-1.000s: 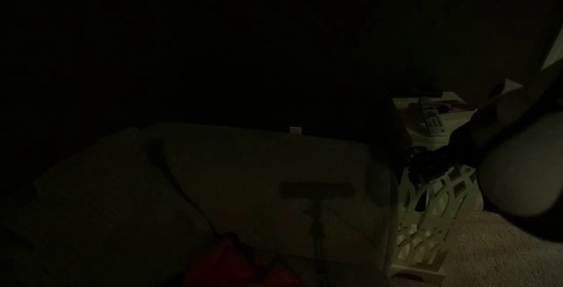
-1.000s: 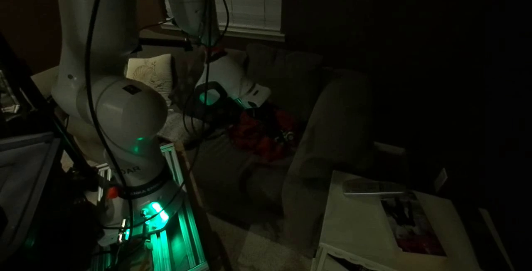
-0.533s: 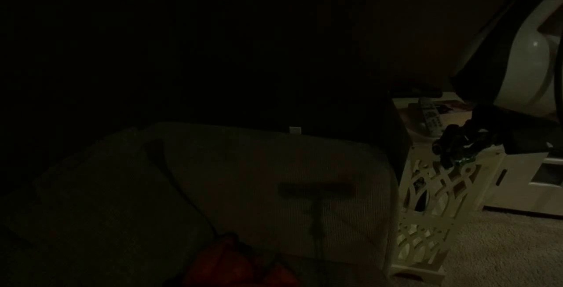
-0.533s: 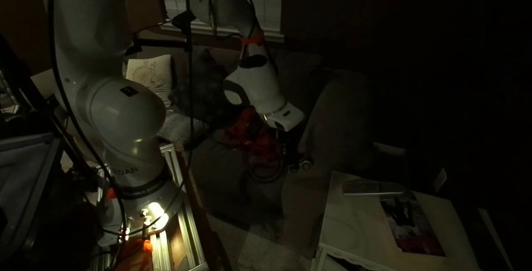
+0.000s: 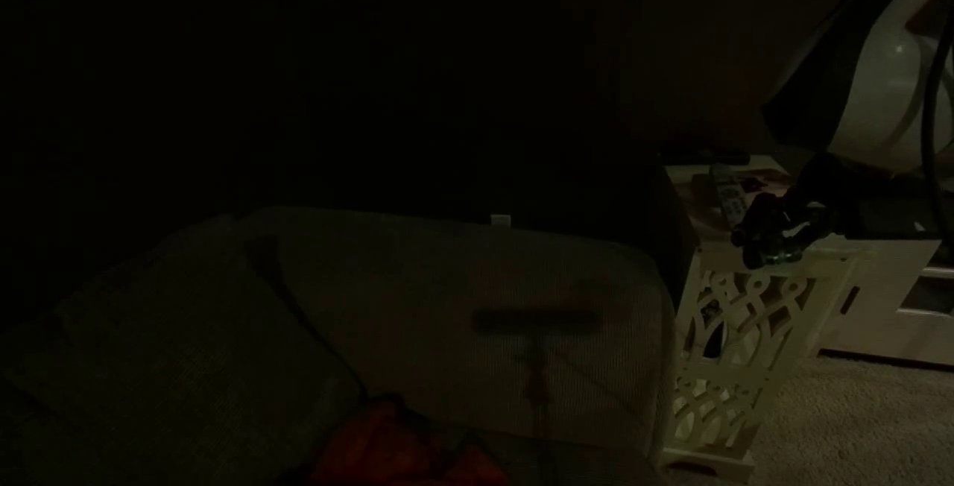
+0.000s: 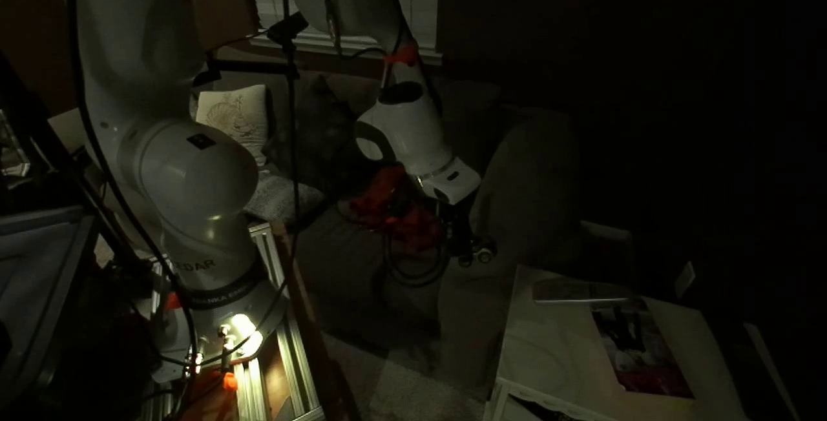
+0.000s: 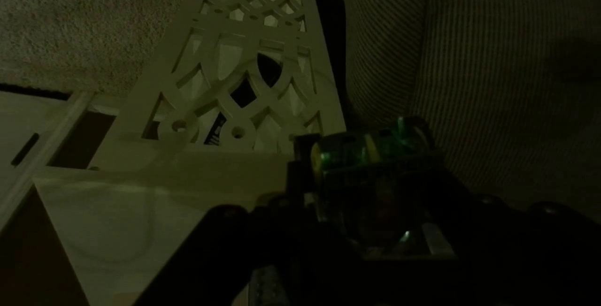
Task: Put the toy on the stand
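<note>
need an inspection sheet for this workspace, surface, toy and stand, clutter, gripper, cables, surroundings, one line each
Surface: white stand, flat top, lattice sides, beside the couch
Job's things: greenish toy, held off the stand, not yet placed; finer detail too dark to tell
Clutter: remote and printed picture on the stand; crumpled red bundle on the couch
Gripper: gripper closed on the toy
Cables: black cable runs along the robot arm; no snag seen
Surroundings: dim room, carpet, pale pillow, window blind

The stand (image 7: 188, 167) looks smooth, toy (image 7: 347, 152) glossy, sofa (image 7: 479, 62) ribbed cloth.
</note>
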Controlling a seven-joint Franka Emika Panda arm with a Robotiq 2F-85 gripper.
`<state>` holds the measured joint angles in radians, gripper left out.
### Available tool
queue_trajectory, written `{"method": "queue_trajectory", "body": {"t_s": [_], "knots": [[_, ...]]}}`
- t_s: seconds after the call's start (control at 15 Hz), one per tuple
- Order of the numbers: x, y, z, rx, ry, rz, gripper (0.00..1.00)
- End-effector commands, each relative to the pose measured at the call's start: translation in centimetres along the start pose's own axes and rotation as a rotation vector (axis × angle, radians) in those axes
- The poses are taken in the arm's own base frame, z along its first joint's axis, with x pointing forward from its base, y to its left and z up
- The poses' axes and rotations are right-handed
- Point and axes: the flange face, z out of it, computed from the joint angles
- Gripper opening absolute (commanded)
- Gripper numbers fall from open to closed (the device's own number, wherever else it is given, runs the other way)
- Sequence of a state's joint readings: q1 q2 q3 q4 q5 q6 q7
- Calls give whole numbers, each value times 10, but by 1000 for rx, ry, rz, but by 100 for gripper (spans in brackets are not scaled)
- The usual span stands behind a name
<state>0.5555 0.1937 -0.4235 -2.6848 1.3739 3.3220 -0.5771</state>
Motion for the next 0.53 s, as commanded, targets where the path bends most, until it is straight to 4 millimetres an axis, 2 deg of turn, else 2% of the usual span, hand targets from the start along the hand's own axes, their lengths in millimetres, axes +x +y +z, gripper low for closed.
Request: {"method": "queue_trajectory", "body": {"t_s": [0.0, 0.07, 0.27, 0.4, 0.47], "knots": [[26, 27, -32, 100, 24, 158, 39], [33, 38, -33, 111, 20, 200, 39], [43, 73, -14, 120, -60, 238, 39], [65, 94, -9, 97, -46, 378, 39], [50, 85, -10, 88, -46, 291, 64]]}}
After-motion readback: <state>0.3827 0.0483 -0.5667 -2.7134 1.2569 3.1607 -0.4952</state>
